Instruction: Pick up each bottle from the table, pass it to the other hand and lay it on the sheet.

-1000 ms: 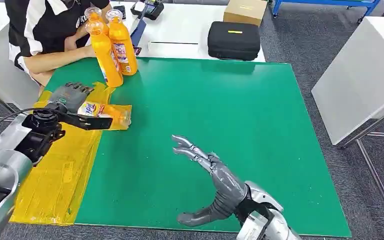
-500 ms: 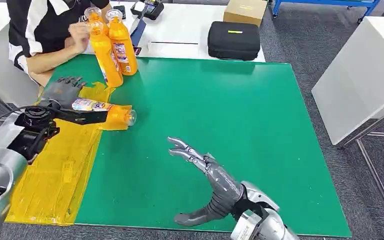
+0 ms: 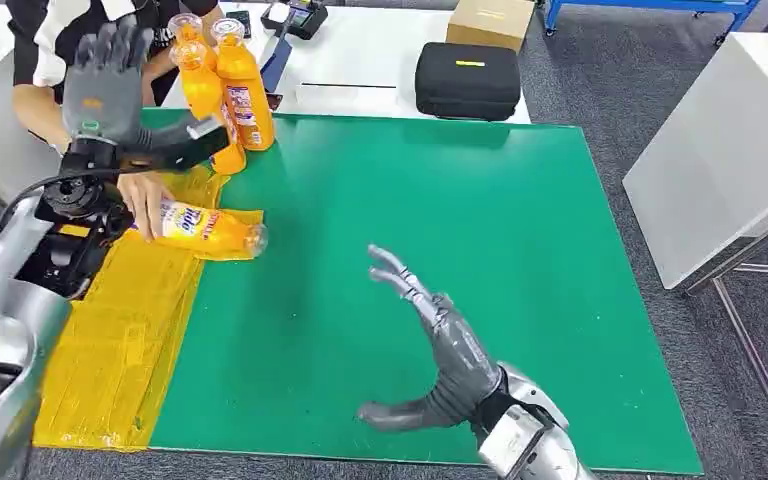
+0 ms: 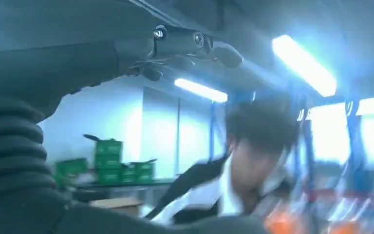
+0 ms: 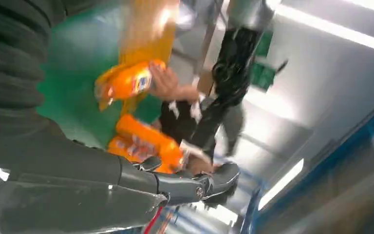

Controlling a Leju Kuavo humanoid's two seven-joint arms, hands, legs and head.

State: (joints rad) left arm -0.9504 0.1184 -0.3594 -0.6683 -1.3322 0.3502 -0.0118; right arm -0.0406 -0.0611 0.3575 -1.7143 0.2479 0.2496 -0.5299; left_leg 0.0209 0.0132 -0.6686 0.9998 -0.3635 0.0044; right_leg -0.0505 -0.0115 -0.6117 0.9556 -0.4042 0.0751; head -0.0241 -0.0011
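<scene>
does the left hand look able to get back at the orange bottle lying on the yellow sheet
Probably not cleanly: the left hand is raised above the table, and a person's hand rests on the lying orange plastic bottle on the yellow sheet.

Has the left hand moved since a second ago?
Yes. The left hand has lifted off the lying bottle and gone toward the table's far edge; it is now open beside the standing bottles, which stayed put.

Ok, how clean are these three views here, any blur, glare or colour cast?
Head view: sharp and evenly lit, the lying bottle and green mat crisp. Left wrist view: blue cast, ceiling lights blown out, the person smeared. Right wrist view: motion blur throughout, bottles readable only as orange shapes.
</scene>
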